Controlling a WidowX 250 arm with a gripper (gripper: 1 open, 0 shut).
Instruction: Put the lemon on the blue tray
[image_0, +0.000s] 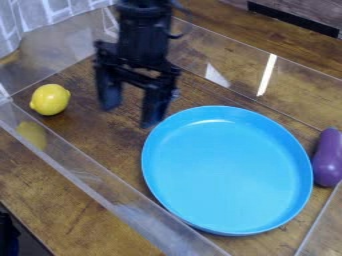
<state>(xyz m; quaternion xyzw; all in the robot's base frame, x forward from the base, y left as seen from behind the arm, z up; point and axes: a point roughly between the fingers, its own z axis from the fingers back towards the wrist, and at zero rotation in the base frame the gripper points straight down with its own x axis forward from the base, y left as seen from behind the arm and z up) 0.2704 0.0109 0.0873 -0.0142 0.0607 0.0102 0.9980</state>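
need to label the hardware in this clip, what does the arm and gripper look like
The gripper is all black, with two long, flat, blocky fingers hanging from a boxy black crossbar. Above it a dark, roughly cylindrical wrist section rises out of frame. No cables, logos or coloured markings can be made out; the picture is slightly blurred.

A black gripper (132, 103) hangs in the upper left-centre of the frame, pointing down at the wooden table (100, 150), its two fingers spread wide with nothing between them. To its left, near the left edge, lies the yellow lemon (51, 99), apart from the fingers. The round blue tray (230, 168) fills the lower right, empty. A dark purple eggplant (327, 157) sits at the right edge, just beside the tray's rim. Clear plastic walls (67, 165) surround the workspace.
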